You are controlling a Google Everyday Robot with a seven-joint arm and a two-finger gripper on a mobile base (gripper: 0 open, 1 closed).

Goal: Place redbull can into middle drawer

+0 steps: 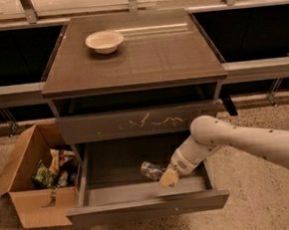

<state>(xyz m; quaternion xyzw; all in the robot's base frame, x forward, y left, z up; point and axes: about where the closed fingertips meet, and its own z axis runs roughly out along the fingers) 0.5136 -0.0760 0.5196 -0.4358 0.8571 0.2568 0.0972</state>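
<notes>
The middle drawer (147,207) is pulled open below the cabinet, with a plain front panel and grey inside. My gripper (161,174) reaches down into its right half from the white arm on the right. It is shut on the redbull can (151,170), a slim silvery can that lies tilted with its end pointing left, low inside the drawer. I cannot tell whether the can touches the drawer floor. The drawer front with white scratches (135,123) above is closed.
A cream bowl (104,41) stands on the cabinet top (155,56) at the back left. An open cardboard box (26,196) holding packets sits on the speckled floor left of the drawer. A dark rail and windows run behind.
</notes>
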